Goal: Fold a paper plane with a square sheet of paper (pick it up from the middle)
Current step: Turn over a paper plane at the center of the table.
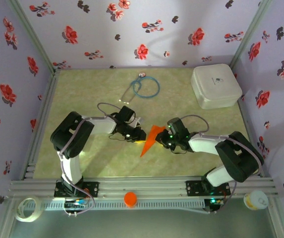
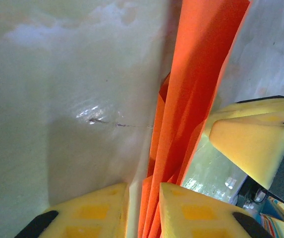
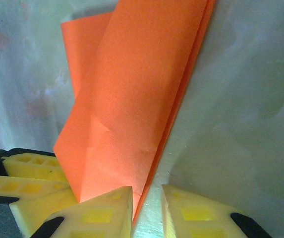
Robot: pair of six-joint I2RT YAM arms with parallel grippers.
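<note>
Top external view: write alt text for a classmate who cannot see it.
A narrow, pointed fold of bright orange paper sits at the centre, between the left gripper and the right gripper, which reach in from either side. A white rounded plastic box stands at the far right.

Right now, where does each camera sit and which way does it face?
Top camera: above and behind the arms, looking down at the table; both arms, left hand, right hand show.
Left wrist camera: on the left arm, looking along its fingers at the orange paper.
Right wrist camera: on the right arm, looking past its fingers at the paper.
Shared: both wrist views catch the paper and the other hand.
</note>
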